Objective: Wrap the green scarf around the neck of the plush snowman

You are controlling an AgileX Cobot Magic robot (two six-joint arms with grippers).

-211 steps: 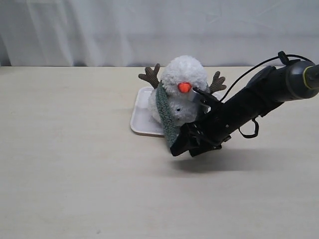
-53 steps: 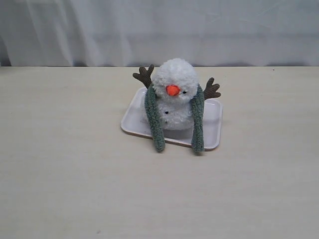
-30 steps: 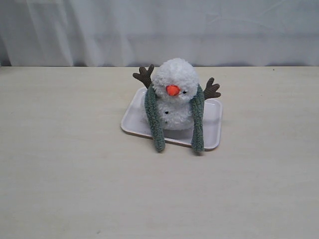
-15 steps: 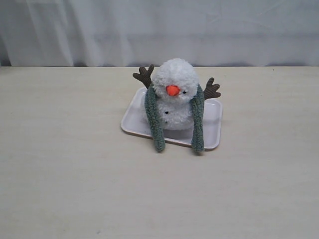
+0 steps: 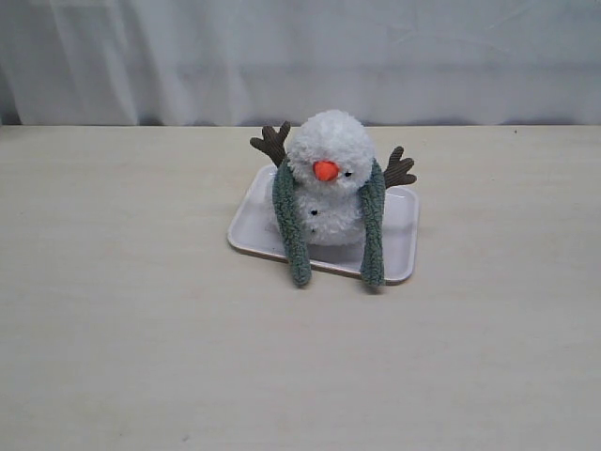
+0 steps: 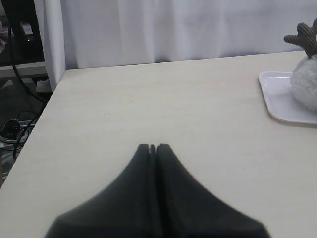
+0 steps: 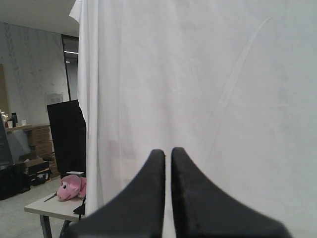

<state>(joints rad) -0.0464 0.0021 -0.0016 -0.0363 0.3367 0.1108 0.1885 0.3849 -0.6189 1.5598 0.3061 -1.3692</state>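
Left hand (image 6: 152, 147) well apart from tray (image 6: 277, 99)

left gripper (image 6: 152, 147) pressed closed over the table (image 6: 148, 99), well apart from the tray (image 6: 280, 101); on the tray, snowman (image 6: 306, 82), white fluff, brown twig arm (image 6: 303, 35).

Snowman (image 5: 328, 141) on tray (image 5: 400, 230), scarf (image 5: 373, 230) down both its sides

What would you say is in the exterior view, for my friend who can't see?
A fluffy white snowman sits on a white tray on a tan table. A green scarf drapes over its neck, both ends hanging down in front. A white curtain hangs behind.
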